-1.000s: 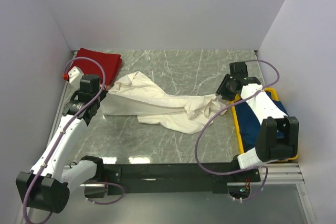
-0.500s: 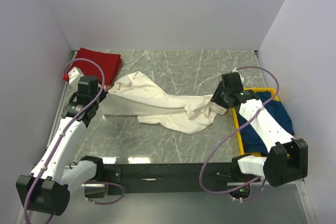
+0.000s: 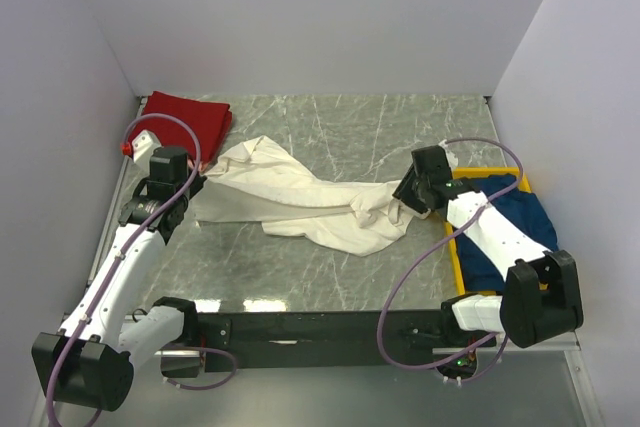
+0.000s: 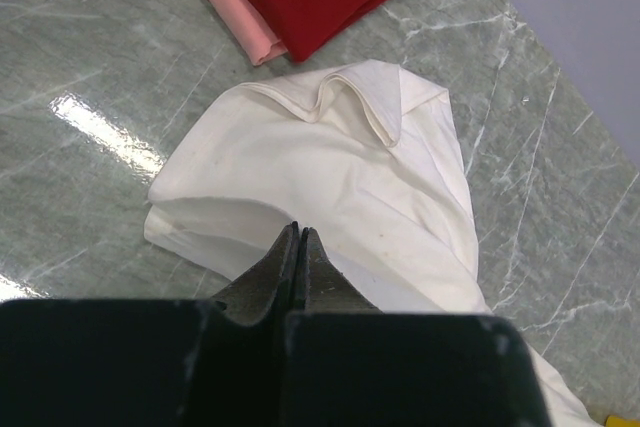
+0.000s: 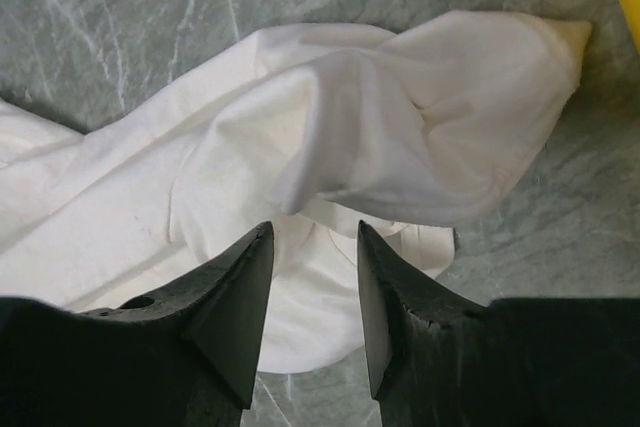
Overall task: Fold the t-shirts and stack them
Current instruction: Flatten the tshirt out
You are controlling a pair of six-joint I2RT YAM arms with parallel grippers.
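Observation:
The cream t-shirt [image 3: 300, 197] lies crumpled in a long band across the table. My left gripper [image 3: 192, 181] hovers at its left end, jaws pressed together, and in the left wrist view its tips [image 4: 298, 227] hang over the folded cream cloth [image 4: 330, 157] with nothing seen between them. My right gripper [image 3: 404, 197] stands open just above the bunched right end [image 5: 400, 137], one finger on each side of a fold [image 5: 313, 227]. A folded dark red t-shirt [image 3: 188, 117] sits at the back left on a pink one [image 4: 225, 2]. A navy t-shirt [image 3: 515, 212] fills the bin.
The yellow plastic bin [image 3: 452, 247] stands along the right edge, under my right arm. A small white piece with a red knob [image 3: 135, 139] is part of my left arm's wrist. White walls close in the back and both sides. Purple cables loop from both arms.
My right arm has swung left, away from the bin, bringing its open gripper down over the cream shirt's right end. The left arm has barely shifted.

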